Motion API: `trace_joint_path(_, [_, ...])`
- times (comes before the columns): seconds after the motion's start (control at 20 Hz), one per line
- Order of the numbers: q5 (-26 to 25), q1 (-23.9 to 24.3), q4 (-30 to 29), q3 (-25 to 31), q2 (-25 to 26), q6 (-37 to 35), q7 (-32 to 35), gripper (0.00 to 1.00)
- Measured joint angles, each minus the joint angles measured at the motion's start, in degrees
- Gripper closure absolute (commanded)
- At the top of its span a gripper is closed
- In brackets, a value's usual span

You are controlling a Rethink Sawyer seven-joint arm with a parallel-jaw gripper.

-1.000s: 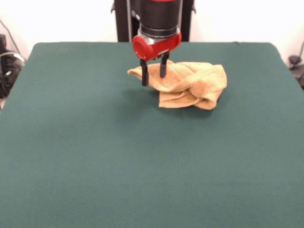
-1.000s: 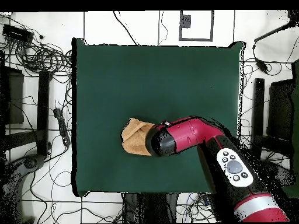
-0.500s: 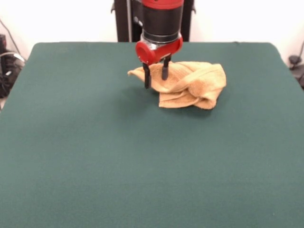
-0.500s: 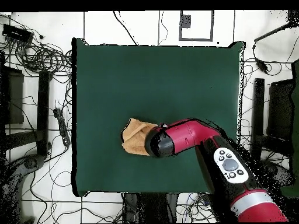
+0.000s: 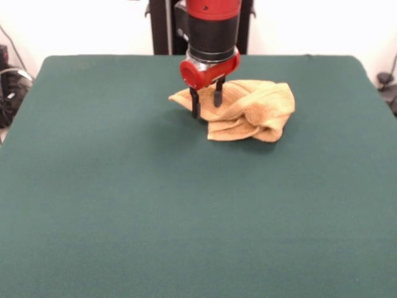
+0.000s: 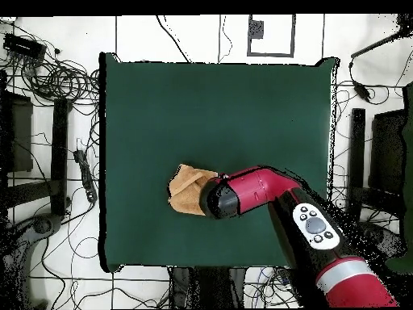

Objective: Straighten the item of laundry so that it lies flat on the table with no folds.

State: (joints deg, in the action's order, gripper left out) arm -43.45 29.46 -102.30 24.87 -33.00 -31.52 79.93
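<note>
The item of laundry point(image 5: 251, 110) is a mustard-tan towel lying crumpled and folded over itself on the far half of the table point(image 5: 186, 205). My gripper point(image 5: 206, 107) hangs over the towel's left end, open, its two dark fingers straddling the pointed left corner of the cloth and close to the table. In the overhead view the towel point(image 6: 187, 190) shows left of the red arm, which hides the gripper and the towel's right part.
Dark green cloth covers the whole table, with wide bare room in front of and left of the towel. Cables and stands point(image 6: 48, 81) lie on the floor around the table.
The gripper has come down lower over the towel's left corner and shifted slightly right in the front view. The towel has not moved.
</note>
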Motion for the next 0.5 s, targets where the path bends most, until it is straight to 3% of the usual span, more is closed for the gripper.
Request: trace_joint_path(0.5, [0.00, 0.19, 0.47, 0.01, 0.58, 0.00, 0.00, 0.00])
